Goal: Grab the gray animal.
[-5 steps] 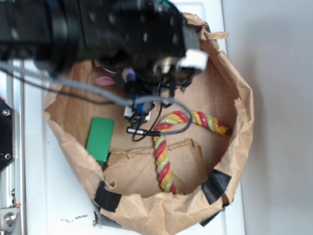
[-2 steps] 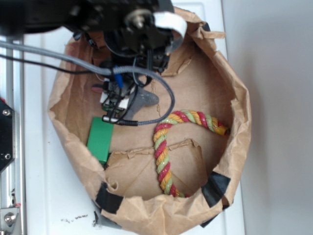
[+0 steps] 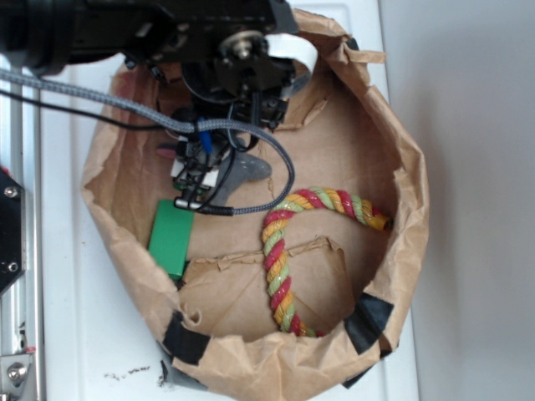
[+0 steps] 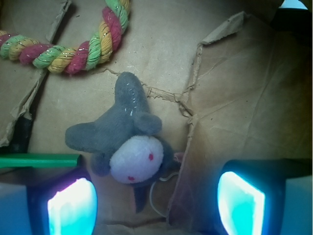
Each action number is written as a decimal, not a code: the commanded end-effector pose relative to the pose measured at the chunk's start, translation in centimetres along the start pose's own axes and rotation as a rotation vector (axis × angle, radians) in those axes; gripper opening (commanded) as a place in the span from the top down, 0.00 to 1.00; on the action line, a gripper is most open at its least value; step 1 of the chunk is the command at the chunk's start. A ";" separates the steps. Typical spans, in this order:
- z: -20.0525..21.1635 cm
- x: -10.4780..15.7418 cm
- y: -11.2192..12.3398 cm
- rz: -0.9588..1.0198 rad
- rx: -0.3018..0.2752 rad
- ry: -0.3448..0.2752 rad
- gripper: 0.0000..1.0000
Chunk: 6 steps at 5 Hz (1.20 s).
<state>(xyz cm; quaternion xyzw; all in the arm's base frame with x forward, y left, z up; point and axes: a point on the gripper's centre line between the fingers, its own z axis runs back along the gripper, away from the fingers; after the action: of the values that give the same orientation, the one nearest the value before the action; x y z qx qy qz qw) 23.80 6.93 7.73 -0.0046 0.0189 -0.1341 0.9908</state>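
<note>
Black arm point(image 3: 125, 29) with a round silver screw and a white patch near its end. Gray braided cable point(image 3: 125, 109) plus thin black wires looping off it. Two dark fingers point(image 4: 71, 205) glowing blue and purple inside.

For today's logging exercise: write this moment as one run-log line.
phase: approach | end effector: open, above gray animal, no contact | animal: lying on paper bag floor | rope: apart

Exterior overhead, far; wrist downward, near gray animal point(image 4: 124, 147).
</note>
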 end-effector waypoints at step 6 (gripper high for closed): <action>-4.7 3.4 0.4 -0.135 0.033 -0.077 1.00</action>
<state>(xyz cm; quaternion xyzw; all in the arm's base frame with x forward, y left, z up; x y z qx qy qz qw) 26.25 4.85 2.33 -0.0063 -0.0010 -0.1970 0.9804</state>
